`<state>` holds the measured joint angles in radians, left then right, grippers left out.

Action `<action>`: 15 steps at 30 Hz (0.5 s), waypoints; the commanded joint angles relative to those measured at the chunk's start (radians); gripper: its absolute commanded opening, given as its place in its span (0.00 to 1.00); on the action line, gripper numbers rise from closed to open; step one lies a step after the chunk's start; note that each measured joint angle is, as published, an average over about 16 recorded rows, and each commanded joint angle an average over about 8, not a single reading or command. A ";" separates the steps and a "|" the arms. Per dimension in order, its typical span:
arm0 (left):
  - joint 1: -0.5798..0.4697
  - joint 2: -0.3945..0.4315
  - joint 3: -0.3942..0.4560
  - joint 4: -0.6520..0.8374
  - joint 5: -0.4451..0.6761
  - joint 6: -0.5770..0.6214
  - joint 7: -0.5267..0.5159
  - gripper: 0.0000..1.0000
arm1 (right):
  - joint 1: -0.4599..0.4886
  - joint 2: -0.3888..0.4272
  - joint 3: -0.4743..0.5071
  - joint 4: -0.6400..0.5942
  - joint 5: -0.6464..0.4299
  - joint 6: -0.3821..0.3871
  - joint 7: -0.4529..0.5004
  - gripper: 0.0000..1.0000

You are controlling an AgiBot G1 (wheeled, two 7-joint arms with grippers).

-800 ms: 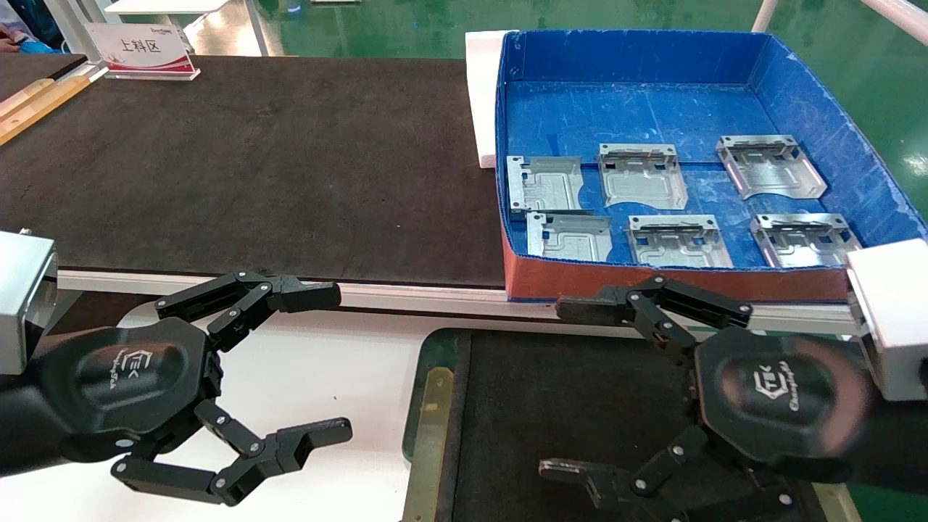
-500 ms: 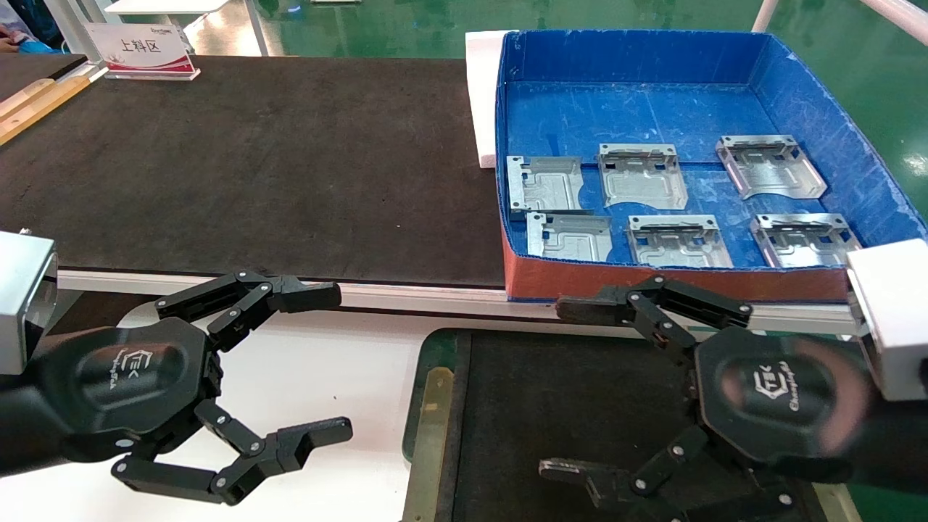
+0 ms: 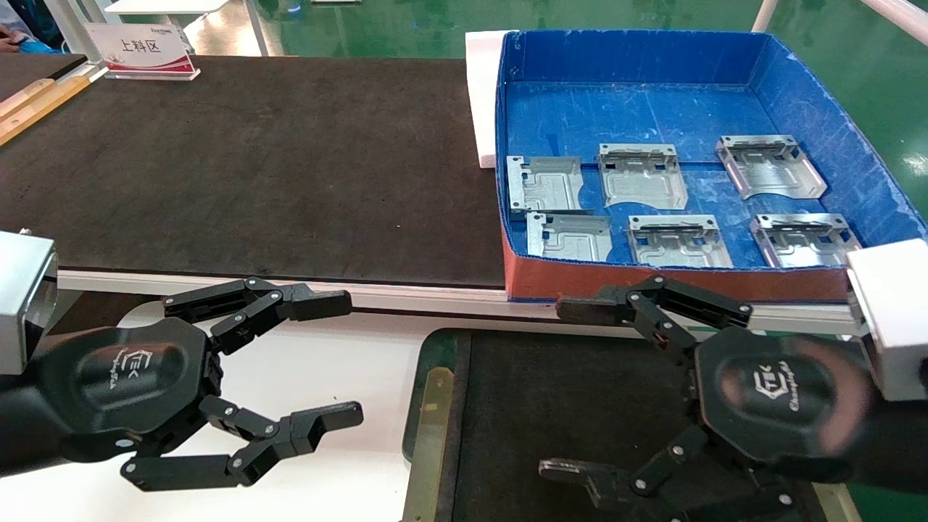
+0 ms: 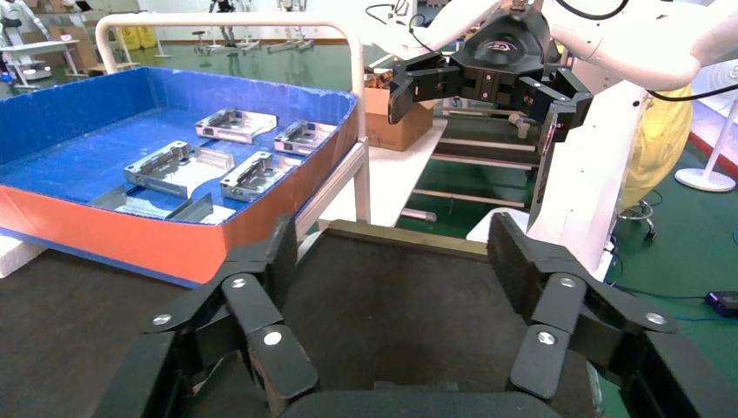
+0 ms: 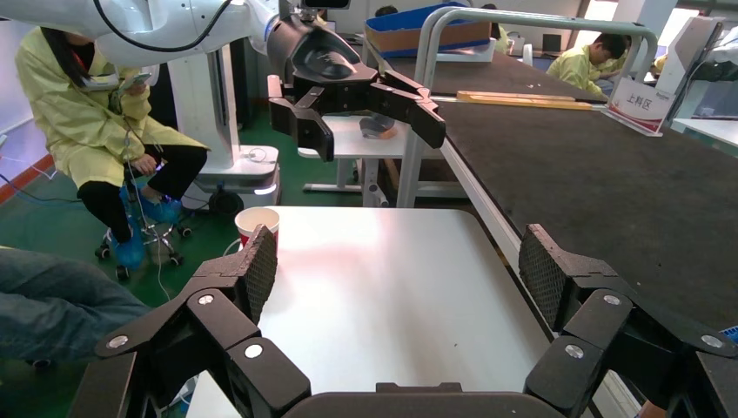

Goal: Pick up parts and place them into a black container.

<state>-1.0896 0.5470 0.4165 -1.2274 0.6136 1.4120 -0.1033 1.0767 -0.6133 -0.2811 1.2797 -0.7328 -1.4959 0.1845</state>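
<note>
Several silver-grey parts [image 3: 641, 176] lie flat in the blue box [image 3: 623, 109] at the back right. The black container [image 3: 426, 355], with a green rim and a brass strip, sits empty at the front. My right gripper [image 3: 562, 391] hovers open and empty over its floor. My left gripper [image 3: 342, 360] hovers open and empty over the white table [image 3: 326, 362], left of the container. The left wrist view shows my left gripper [image 4: 393, 261] facing the container [image 4: 392, 305], with the parts [image 4: 178, 167] beyond. The right wrist view shows my right gripper [image 5: 399, 261] open.
The long dark felt tabletop [image 3: 254, 167] runs behind both grippers. A white sign [image 3: 141, 51] stands at its far left. White foam [image 3: 480, 94] lies against the blue box. A paper cup [image 5: 257, 222] stands on the white table. Seated people are nearby.
My left gripper's fingers have narrowed slightly, still open. The right arm and the parts have not moved.
</note>
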 commanded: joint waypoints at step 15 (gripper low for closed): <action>0.000 0.000 0.000 0.000 0.000 0.000 0.000 0.00 | 0.000 0.000 0.000 0.000 0.000 0.000 0.000 1.00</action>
<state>-1.0896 0.5470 0.4165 -1.2274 0.6136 1.4120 -0.1033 1.0767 -0.6133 -0.2811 1.2797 -0.7328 -1.4959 0.1845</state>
